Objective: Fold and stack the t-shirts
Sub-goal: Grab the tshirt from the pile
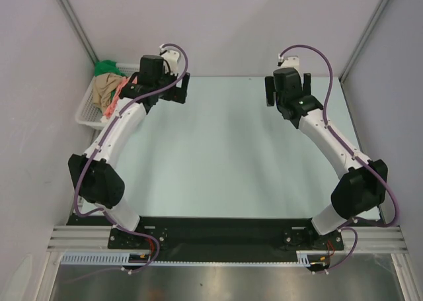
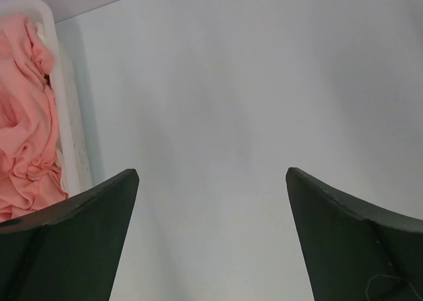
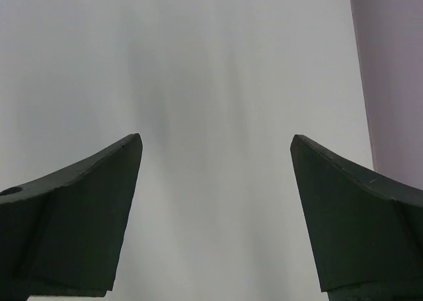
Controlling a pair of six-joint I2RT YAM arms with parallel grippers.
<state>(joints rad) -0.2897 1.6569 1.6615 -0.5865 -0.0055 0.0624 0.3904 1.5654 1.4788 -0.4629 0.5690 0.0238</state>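
Observation:
The t-shirts lie crumpled in a white lattice basket [image 1: 84,113] at the table's far left. A green shirt [image 1: 106,68] is at the back, a tan one [image 1: 104,89] in the middle, and a salmon-pink one [image 1: 114,102] hangs at the basket's right side. I cannot make out a cream shirt. The left wrist view shows the pink shirt [image 2: 26,129] inside the basket rim [image 2: 67,122]. My left gripper [image 1: 173,90] is open and empty just right of the basket, above bare table [image 2: 211,175]. My right gripper [image 1: 289,92] is open and empty over the far right of the table [image 3: 216,139].
The pale table [image 1: 225,155] is enclosed by grey walls on the left, back and right. A wall edge shows in the right wrist view [image 3: 390,63]. The arm bases sit on a black rail [image 1: 225,231] at the near edge.

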